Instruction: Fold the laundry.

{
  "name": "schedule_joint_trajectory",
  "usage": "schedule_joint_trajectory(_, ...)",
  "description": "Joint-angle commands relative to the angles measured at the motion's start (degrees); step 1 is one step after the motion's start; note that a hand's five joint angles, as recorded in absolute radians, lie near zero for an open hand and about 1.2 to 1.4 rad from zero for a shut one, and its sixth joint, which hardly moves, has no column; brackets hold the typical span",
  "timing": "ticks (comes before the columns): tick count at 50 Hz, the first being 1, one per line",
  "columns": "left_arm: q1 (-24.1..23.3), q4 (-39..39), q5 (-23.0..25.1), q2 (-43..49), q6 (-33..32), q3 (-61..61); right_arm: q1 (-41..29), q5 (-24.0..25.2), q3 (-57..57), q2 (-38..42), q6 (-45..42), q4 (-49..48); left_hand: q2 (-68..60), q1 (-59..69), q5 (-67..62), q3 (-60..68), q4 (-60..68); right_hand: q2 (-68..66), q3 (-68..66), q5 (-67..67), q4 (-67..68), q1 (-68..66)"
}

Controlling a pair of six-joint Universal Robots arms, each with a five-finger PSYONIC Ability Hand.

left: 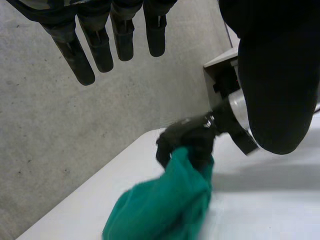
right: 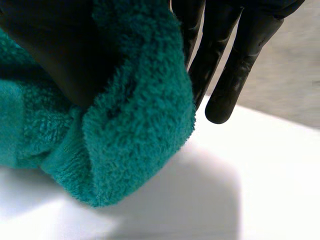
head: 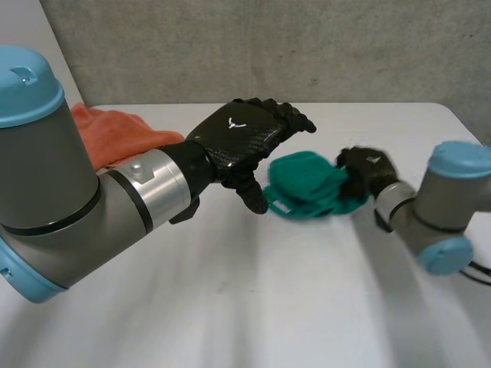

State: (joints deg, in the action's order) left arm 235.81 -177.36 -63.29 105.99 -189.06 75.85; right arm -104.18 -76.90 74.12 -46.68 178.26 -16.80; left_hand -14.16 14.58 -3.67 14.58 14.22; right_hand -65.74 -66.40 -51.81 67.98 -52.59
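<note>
A bunched green towel (head: pixel 307 184) lies at the middle of the white table (head: pixel 253 307). My right hand (head: pixel 368 172) grips the towel's right edge; in the right wrist view the green towel (right: pixel 135 125) is pinched between the thumb and the fingers (right: pixel 225 75). My left hand (head: pixel 238 142) hovers above the table just left of the towel, fingers straight and holding nothing. Past the left hand's fingers (left: pixel 100 45), the left wrist view shows the green towel (left: pixel 160 205) with my right hand (left: pixel 187 137) closed on its far end.
A crumpled orange cloth (head: pixel 115 134) lies at the back left of the table, behind my left arm. A grey wall (head: pixel 307 46) runs along the table's far edge.
</note>
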Motion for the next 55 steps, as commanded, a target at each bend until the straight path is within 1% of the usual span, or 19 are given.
schedule_joint_trajectory(1, 0.00, -0.01, -0.25, 0.01, -0.26, 0.00, 11.96, 0.17, -13.35, 7.02, -6.60, 2.37, 0.42, -0.83, -0.08, -0.83, -0.48, -14.26, -13.60, -18.19, 12.02, -27.41)
schedule_joint_trajectory(4, -0.08, -0.10, -0.26, 0.01, -0.26, -0.09, 14.61, 0.17, -18.38, 9.93, -8.10, 3.78, 0.42, -0.83, -0.08, -0.83, -0.48, -14.26, -13.60, -18.19, 12.02, -27.41)
schedule_joint_trajectory(6, -0.08, -0.10, -0.26, 0.10, -0.26, -0.09, 16.46, 0.26, -23.91, 13.79, -9.25, 5.54, 0.42, -0.83, -0.08, -0.83, -0.48, -14.26, -13.60, -18.19, 12.02, -27.41)
schedule_joint_trajectory(10, -0.17, -0.10, -0.26, 0.27, -0.26, -0.18, 19.71, 0.52, -34.80, 20.56, -11.79, 10.63, 0.42, -0.83, -0.08, -0.83, -0.48, -14.26, -13.60, -18.19, 12.02, -27.41)
schedule_joint_trajectory(11, -0.35, -0.10, -0.34, 0.19, -0.26, -0.18, 20.85, 0.87, -39.88, 23.44, -13.37, 13.86, 0.42, -0.83, -0.08, -0.83, -0.48, -14.26, -13.60, -18.19, 12.02, -27.41)
schedule_joint_trajectory(15, -1.14, -0.10, -0.43, 0.19, -0.26, -0.18, 22.61, 1.40, -50.70, 29.52, -18.28, 20.20, 0.58, -1.00, 0.09, -1.00, -0.64, -14.26, -13.60, -18.19, 12.02, -27.41)
schedule_joint_trajectory(17, -1.58, -0.10, -0.43, 0.10, -0.26, -0.09, 23.67, 1.49, -52.75, 30.59, -19.88, 21.01, 0.58, -1.00, 0.09, -1.00, -0.64, -14.26, -13.60, -18.19, 12.02, -27.41)
schedule_joint_trajectory(22, -2.54, -0.10, -0.43, -0.08, -0.26, -0.26, 25.87, 2.80, -52.58, 30.68, -21.73, 20.93, 0.58, -1.00, 0.09, -1.00, -0.64, -14.26, -13.60, -18.19, 12.02, -27.41)
schedule_joint_trajectory(27, -2.81, -0.27, -0.43, 0.18, -0.26, -0.62, 28.50, 6.58, -52.93, 30.59, -21.73, 20.84, 0.75, -1.17, 0.26, -1.17, -0.81, -14.26, -13.60, -18.19, 12.02, -27.41)
schedule_joint_trajectory(30, -2.81, -0.27, -0.43, 0.36, -0.26, -0.88, 29.12, 6.67, -53.02, 30.85, -22.34, 20.75, 0.75, -1.17, 0.26, -1.17, -0.81, -14.26, -13.60, -18.19, 12.02, -27.41)
schedule_joint_trajectory(31, -2.90, -0.36, -0.43, 0.45, -0.26, -1.06, 29.12, 6.67, -52.76, 30.94, -23.48, 20.84, 0.75, -1.17, 0.26, -1.17, -0.81, -8.83, -8.17, -12.76, 6.58, -21.97)
schedule_joint_trajectory(32, -2.90, -0.36, -0.43, 0.54, -0.26, -1.06, 29.12, 6.59, -52.41, 30.94, -24.10, 20.84, 0.75, -1.17, 0.26, -1.17, -0.81, 9.71, 10.37, 5.78, -11.96, -3.43)
schedule_joint_trajectory(34, -2.98, -0.45, -0.43, 0.62, -0.26, -1.14, 28.95, 6.59, -51.80, 30.94, -25.68, 20.84, 0.75, -1.17, 0.26, -1.17, -0.81, 55.74, 56.40, 51.81, -57.98, 42.59)
schedule_joint_trajectory(38, -2.98, -0.45, -0.43, 0.80, -0.17, -1.23, 28.42, 6.50, -48.64, 29.37, -27.88, 20.23, 0.75, -1.17, 0.26, -1.17, -0.81, 55.74, 56.40, 51.81, -57.98, 42.59)
schedule_joint_trajectory(42, -2.98, -0.45, -0.43, 0.89, -0.08, -1.32, 28.24, 5.71, -43.98, 24.80, -27.71, 16.89, 0.75, -1.17, 0.26, -1.17, -0.81, 55.74, 56.40, 51.81, -57.98, 42.59)
schedule_joint_trajectory(46, -2.90, -0.36, -0.43, 0.80, -0.17, -1.32, 28.86, 1.24, -37.05, 18.66, -27.18, 10.05, 0.75, -1.17, 0.26, -1.17, -0.81, 55.74, 56.40, 51.81, -57.98, 42.59)
schedule_joint_trajectory(49, -2.90, -0.36, -0.43, 0.71, -0.08, -1.23, 29.64, -1.40, -32.65, 14.79, -27.79, 8.01, 0.75, -1.17, 0.26, -1.17, -0.81, 55.74, 56.40, 51.81, -57.98, 42.59)
schedule_joint_trajectory(53, -2.98, -0.27, -0.43, 0.36, 0.00, -1.06, 32.10, -3.26, -28.25, 10.03, -30.07, 8.27, 0.75, -1.17, 0.26, -1.17, -0.81, 55.74, 56.40, 51.81, -57.98, 42.59)
schedule_joint_trajectory(55, -2.98, -0.27, -0.34, 0.19, 0.00, -0.79, 33.59, -4.65, -26.05, 7.41, -33.92, 8.62, 0.75, -1.17, 0.26, -1.17, -0.81, 55.74, 56.40, 51.81, -57.98, 42.59)
